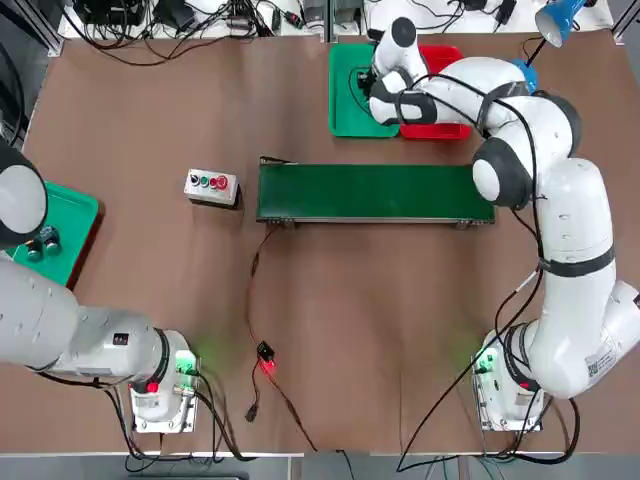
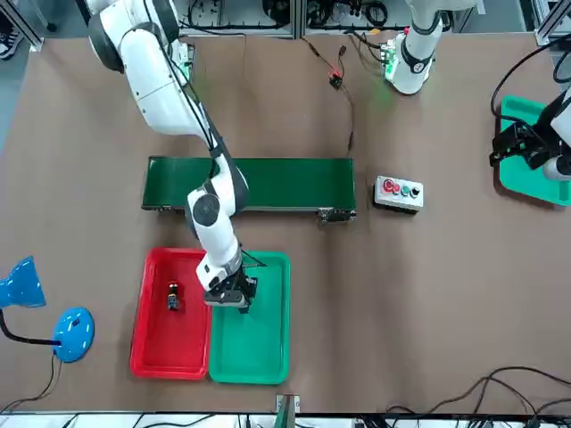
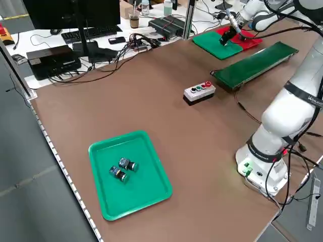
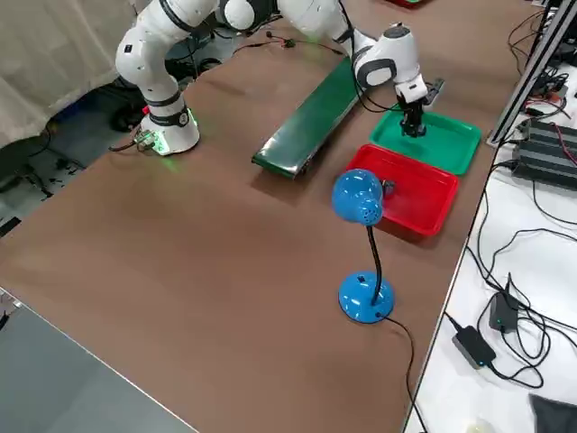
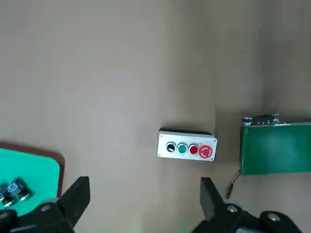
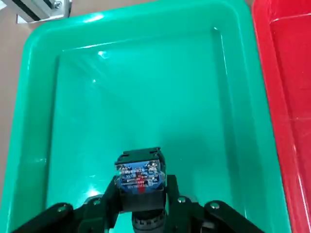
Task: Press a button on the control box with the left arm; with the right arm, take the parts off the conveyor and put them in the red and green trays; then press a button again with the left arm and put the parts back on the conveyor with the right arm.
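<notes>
While the right gripper [image 6: 141, 204] hangs over the green tray [image 2: 268, 357], its jaws are clenched on a small part [image 6: 138, 175] with a blue label, held above the tray floor. A second part [image 2: 173, 296] lies in the red tray [image 2: 152, 352] just beside. The conveyor [image 1: 370, 192] carries nothing. The left gripper [image 5: 141, 204] is parked well back from the control box [image 1: 211, 186], jaws released and holding nothing.
</notes>
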